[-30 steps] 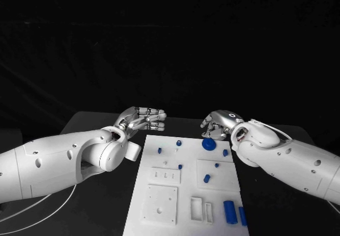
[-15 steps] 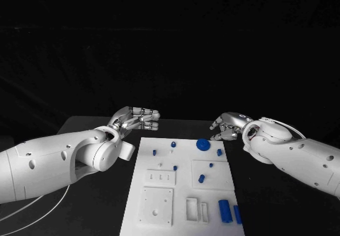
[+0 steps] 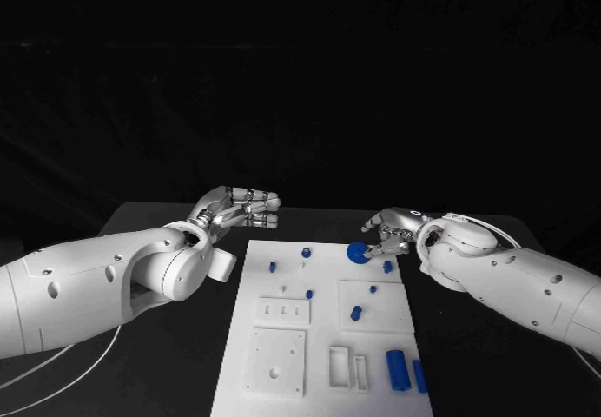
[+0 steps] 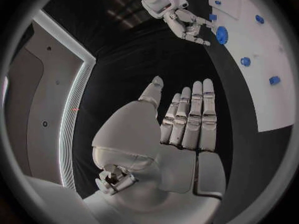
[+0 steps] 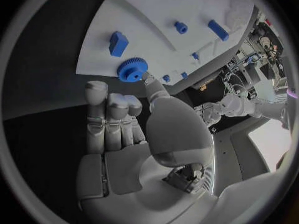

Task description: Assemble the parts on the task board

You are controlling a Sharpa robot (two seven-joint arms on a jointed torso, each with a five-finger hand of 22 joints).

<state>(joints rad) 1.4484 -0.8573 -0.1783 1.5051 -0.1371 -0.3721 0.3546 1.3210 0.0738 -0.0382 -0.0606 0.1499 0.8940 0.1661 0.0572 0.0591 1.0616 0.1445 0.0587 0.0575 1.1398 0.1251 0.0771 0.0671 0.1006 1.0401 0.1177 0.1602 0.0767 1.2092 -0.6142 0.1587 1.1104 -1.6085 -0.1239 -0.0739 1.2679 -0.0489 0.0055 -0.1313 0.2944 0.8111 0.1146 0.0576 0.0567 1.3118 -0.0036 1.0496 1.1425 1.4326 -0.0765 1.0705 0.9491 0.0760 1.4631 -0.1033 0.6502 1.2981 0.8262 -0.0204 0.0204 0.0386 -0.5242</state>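
The white task board [image 3: 323, 343] lies in the middle of the black table. At its far edge a blue gear [image 3: 359, 253] sits on the board. My right hand [image 3: 391, 233] is just right of the gear, and in the right wrist view its thumb tip touches the rim of the gear [image 5: 132, 69] while the fingers [image 5: 112, 119] stay bent and off it. My left hand [image 3: 238, 208] hovers beyond the board's far left corner, its fingers [image 4: 190, 114] straight and together, holding nothing. The left wrist view also catches the right hand [image 4: 181, 17] beside the gear [image 4: 221, 35].
Several small blue parts stand on the board, such as a peg [image 3: 306, 253] near the far edge and two cylinders [image 3: 399, 369] at the near right. White raised blocks [image 3: 278, 360] and a frame [image 3: 351, 367] take up the near half.
The right hand drew back from the gear half a second ago and has now come back, its thumb at the gear's rim. The gear stays on the board. The left hand barely moved.
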